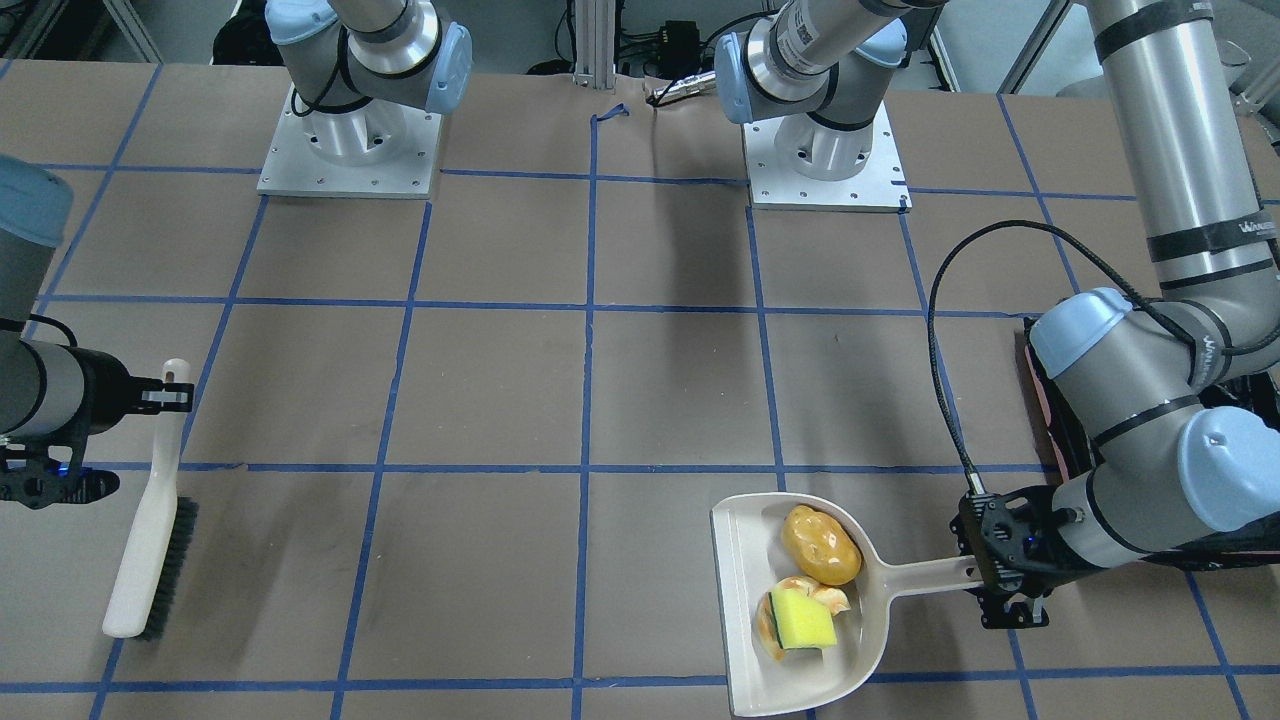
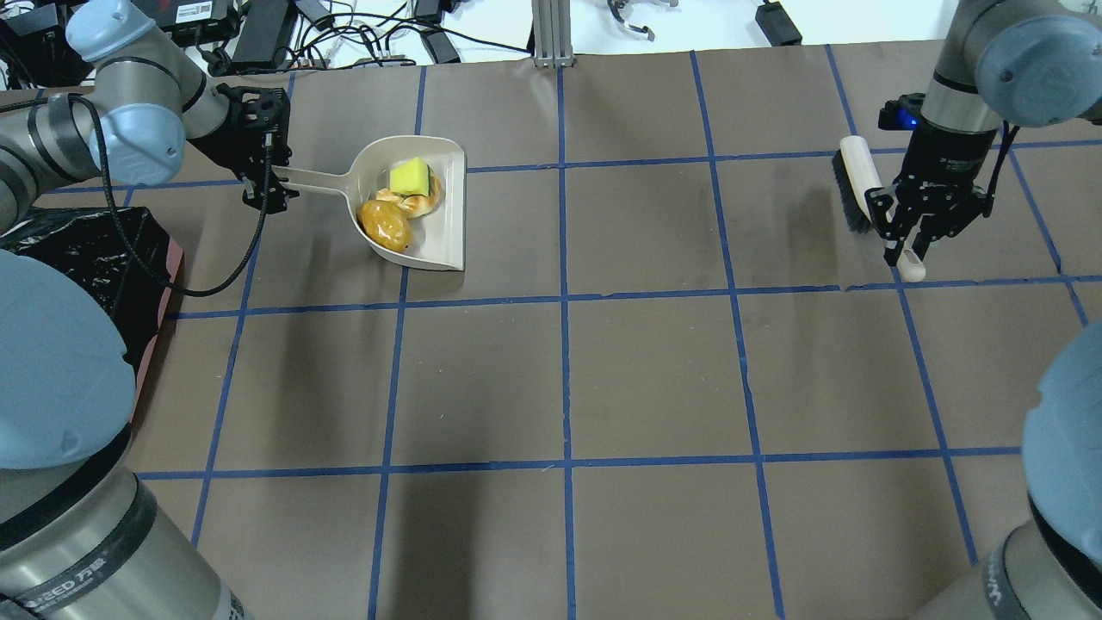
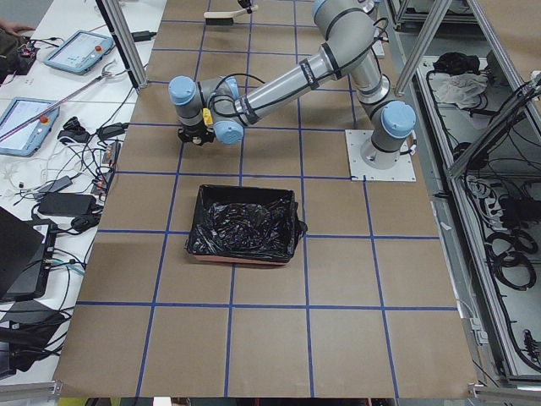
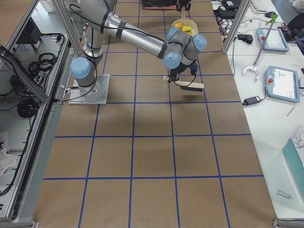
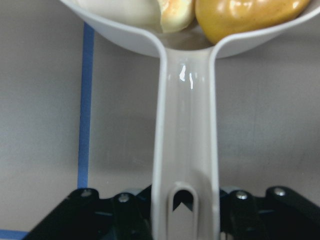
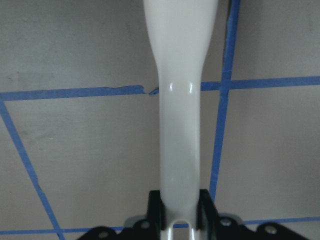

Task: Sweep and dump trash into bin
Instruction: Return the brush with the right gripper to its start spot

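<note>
My left gripper [image 2: 269,185] is shut on the handle [image 5: 185,150] of the beige dustpan [image 2: 435,237], which sits low at the table's far left. The pan [image 1: 745,590] holds a yellow sponge [image 1: 803,620], a brown potato-like piece [image 1: 820,545] and a bread piece [image 2: 424,204]. The bin [image 3: 245,224], a box lined with a black bag, stands to the left of the dustpan and shows at the left edge of the overhead view [image 2: 95,250]. My right gripper [image 2: 908,245] is shut on the white handle [image 6: 180,100] of the brush [image 2: 861,185] at the far right.
The brown table is marked with a blue tape grid [image 2: 564,297]. The two arm bases [image 1: 350,140] stand at the robot's edge. Cables and tablets [image 3: 76,51] lie on a side bench beyond the far edge.
</note>
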Tool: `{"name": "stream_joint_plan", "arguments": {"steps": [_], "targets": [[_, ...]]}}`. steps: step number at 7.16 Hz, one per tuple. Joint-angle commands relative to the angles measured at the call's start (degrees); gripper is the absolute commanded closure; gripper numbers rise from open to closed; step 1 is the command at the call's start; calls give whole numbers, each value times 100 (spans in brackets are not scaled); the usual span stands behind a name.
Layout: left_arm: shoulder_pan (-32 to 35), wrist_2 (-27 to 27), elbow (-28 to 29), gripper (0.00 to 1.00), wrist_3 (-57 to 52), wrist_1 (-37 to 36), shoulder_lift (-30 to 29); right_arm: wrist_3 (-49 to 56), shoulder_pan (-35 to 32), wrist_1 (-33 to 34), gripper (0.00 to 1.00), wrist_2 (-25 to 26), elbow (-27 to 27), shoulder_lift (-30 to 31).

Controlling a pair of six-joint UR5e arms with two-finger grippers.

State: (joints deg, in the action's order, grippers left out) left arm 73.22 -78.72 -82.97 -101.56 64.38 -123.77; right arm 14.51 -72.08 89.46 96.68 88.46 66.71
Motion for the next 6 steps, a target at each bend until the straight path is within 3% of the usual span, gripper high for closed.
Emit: {"name": "stream_joint_plan", "arguments": {"steps": [1,6], "targets": [[-36,120,1,100,5,5,2,175,124,333,100,43,232,9],[-185,637,1,100,5,31,10,237,124,844,100,316,531,9]]}}
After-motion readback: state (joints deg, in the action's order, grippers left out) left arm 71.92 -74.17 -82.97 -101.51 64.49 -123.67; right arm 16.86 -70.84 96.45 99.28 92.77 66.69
